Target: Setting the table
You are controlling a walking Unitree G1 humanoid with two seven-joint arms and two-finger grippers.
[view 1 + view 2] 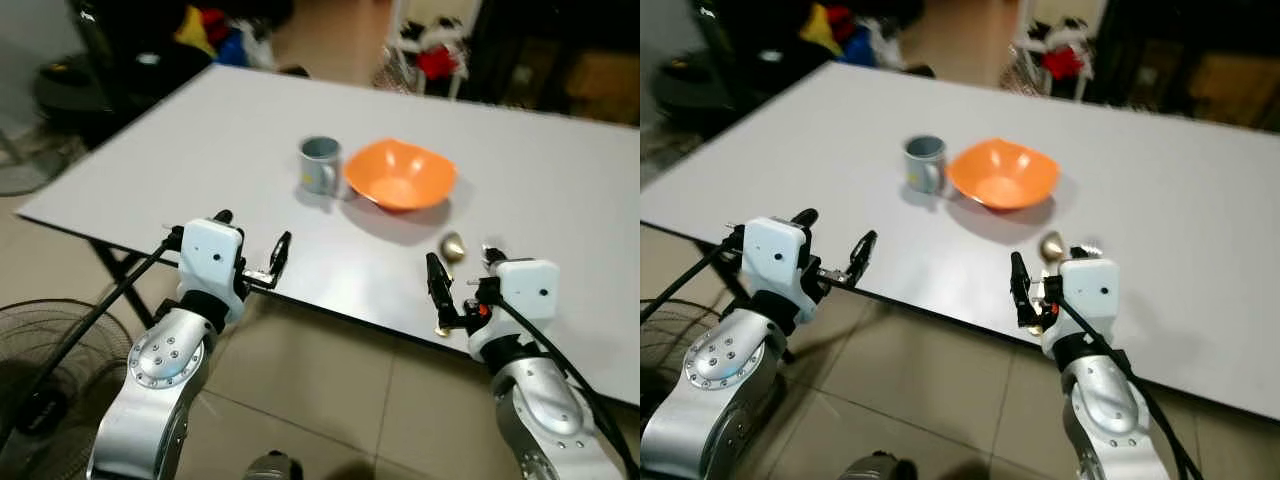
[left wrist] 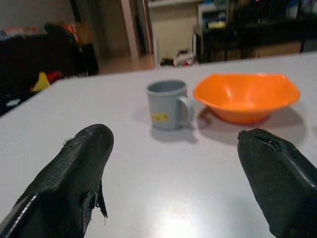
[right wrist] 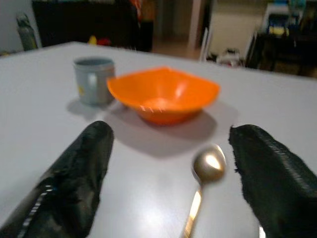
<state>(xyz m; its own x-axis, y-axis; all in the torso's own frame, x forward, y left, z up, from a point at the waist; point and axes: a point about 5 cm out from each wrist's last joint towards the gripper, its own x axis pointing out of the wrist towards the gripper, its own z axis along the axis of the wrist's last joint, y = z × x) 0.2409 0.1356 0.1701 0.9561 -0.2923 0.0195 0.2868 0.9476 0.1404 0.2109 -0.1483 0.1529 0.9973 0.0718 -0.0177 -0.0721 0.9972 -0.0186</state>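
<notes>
1. Currently, the white table (image 1: 560, 190) carries a grey mug (image 1: 319, 164), an orange bowl (image 1: 400, 174) and a gold spoon (image 3: 204, 178).
2. The mug stands upright just beside the bowl, on the robot's left of it.
3. The spoon lies near the table's front edge, in front of the bowl, bowl-end toward it.
4. The left gripper (image 1: 252, 245) hovers at the front edge, fingers spread wide, holding nothing.
5. The right gripper (image 1: 462, 275) hovers over the spoon handle, fingers parted wide, empty.
</notes>
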